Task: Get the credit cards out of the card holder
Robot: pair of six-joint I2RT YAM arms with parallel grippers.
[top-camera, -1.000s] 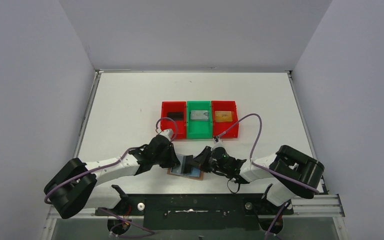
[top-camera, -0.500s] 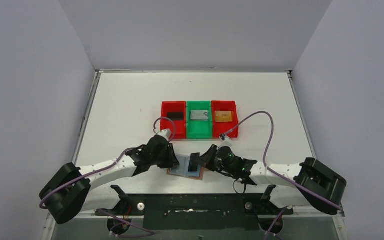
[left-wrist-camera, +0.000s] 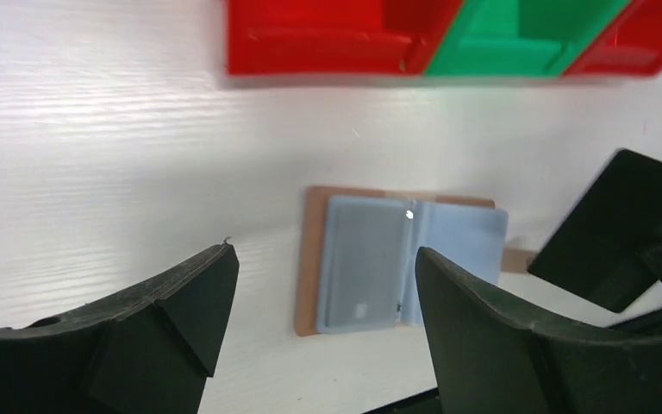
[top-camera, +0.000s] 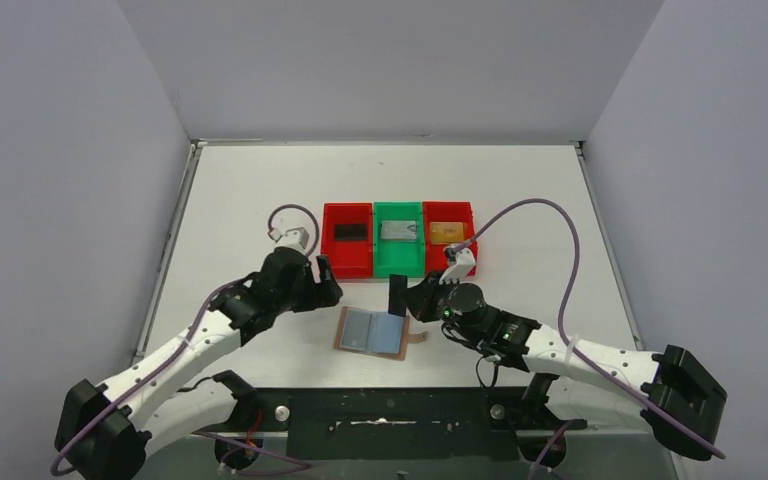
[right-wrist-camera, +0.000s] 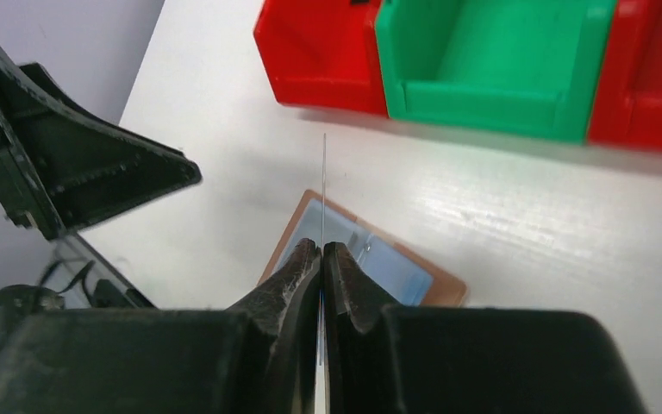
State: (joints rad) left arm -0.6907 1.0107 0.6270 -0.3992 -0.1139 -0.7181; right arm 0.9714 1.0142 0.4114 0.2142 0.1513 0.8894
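The card holder (top-camera: 371, 330) lies open and flat on the table, tan leather with pale blue pockets (left-wrist-camera: 371, 267), strap tab to its right. My right gripper (top-camera: 413, 302) is shut on a black credit card (top-camera: 397, 295), held upright above the holder's far right corner. The right wrist view shows that card edge-on as a thin line (right-wrist-camera: 324, 172) between the shut jaws of the right gripper (right-wrist-camera: 321, 252), with the holder (right-wrist-camera: 392, 266) below. My left gripper (top-camera: 326, 284) hangs open to the holder's upper left, touching nothing. Seen from the left wrist, the left gripper (left-wrist-camera: 323, 259) frames the holder.
Three bins stand in a row behind the holder: a red bin (top-camera: 332, 250) with a black card (top-camera: 348, 231), a green bin (top-camera: 399, 262) with a silver card (top-camera: 398, 231), and a red bin (top-camera: 460, 258) with a gold-orange card (top-camera: 446, 232).
The left gripper opened, let go of the holder and drew back up and left. The right gripper pulled the black card out of the holder and lifted it toward the bins.
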